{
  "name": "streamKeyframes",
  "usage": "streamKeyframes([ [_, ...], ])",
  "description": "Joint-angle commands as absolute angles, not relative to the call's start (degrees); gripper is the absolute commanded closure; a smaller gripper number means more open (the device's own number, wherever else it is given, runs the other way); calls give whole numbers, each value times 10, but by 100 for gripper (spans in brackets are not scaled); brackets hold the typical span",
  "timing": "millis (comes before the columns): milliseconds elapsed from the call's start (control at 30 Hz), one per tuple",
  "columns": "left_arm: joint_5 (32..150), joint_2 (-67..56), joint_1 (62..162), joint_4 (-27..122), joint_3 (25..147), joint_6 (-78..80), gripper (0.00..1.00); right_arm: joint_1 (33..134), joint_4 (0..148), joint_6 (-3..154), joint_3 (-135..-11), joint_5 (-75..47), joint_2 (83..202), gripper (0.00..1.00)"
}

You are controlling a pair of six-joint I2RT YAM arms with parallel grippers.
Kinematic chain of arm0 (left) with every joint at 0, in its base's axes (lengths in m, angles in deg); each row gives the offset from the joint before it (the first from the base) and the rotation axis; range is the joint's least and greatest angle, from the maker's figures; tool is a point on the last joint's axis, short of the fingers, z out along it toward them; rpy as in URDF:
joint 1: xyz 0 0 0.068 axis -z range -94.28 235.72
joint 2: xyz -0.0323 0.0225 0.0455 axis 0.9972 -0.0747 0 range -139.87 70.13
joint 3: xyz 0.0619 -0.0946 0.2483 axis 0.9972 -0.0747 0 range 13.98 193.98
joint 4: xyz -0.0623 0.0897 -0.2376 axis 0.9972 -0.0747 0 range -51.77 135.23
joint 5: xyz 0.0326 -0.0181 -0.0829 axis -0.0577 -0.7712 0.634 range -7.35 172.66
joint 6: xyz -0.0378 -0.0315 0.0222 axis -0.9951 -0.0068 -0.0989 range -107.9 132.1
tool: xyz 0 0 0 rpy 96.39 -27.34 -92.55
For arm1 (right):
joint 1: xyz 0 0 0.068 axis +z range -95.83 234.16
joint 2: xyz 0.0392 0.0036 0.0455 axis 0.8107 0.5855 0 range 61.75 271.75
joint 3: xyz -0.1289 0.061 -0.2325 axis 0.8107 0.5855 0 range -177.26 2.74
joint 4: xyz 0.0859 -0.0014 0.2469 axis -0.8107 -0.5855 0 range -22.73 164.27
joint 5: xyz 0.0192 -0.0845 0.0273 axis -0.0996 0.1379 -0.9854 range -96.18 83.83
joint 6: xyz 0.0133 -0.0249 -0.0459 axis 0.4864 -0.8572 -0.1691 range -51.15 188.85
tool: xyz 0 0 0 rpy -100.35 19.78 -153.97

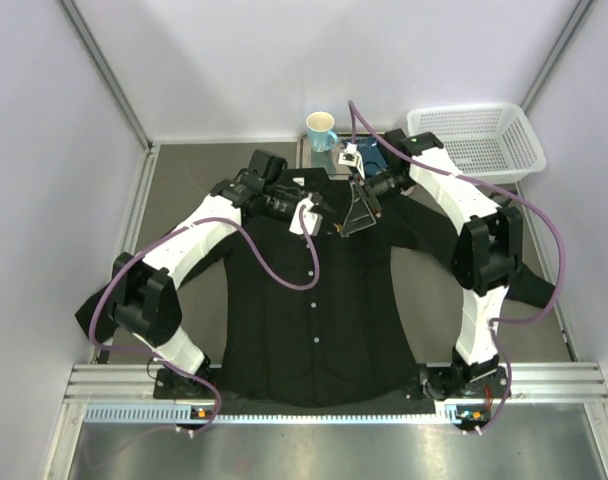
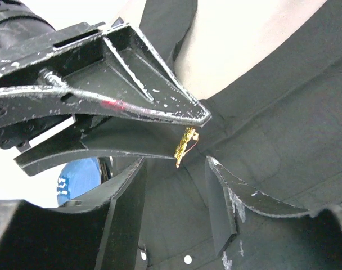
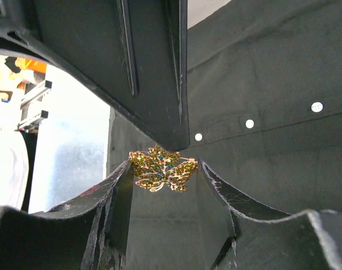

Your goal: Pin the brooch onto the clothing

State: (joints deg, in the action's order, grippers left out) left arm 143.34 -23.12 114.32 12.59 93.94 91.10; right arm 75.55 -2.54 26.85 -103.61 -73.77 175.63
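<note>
The clothing, a black button-up shirt (image 1: pixel 314 320), lies flat with its collar at the far side; it also shows in the left wrist view (image 2: pixel 295 112) and the right wrist view (image 3: pixel 272 67). The brooch (image 3: pixel 162 169), a golden leaf pin, spans between my right gripper's (image 3: pixel 162 175) fingertips, high above the shirt's upper chest. In the left wrist view it is edge-on (image 2: pixel 185 147) at the right gripper's (image 2: pixel 189 138) tips. My left gripper (image 2: pixel 174 174) is open just below the brooch, with shirt fabric behind the gap. From the top, both grippers, left (image 1: pixel 324 213) and right (image 1: pixel 346 225), meet near the collar.
A light blue cup (image 1: pixel 321 130) and a blue object (image 1: pixel 369 155) stand beyond the collar. A white basket (image 1: pixel 474 140) is at the back right. White buttons (image 3: pixel 249 123) run along the placket. Walls close in both sides.
</note>
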Motion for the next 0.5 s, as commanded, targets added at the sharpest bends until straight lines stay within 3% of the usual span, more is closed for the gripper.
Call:
streamKeyframes([
  [0, 1464, -224, 1151, 122, 937, 941, 51, 768, -144, 220, -1071, -762, 1762, 66],
  [333, 1451, -246, 1156, 79, 965, 974, 73, 778, -185, 178, -1094, -742, 1774, 66],
  [467, 1444, -254, 1158, 67, 977, 977, 88, 778, -185, 177, -1096, -739, 1775, 66],
])
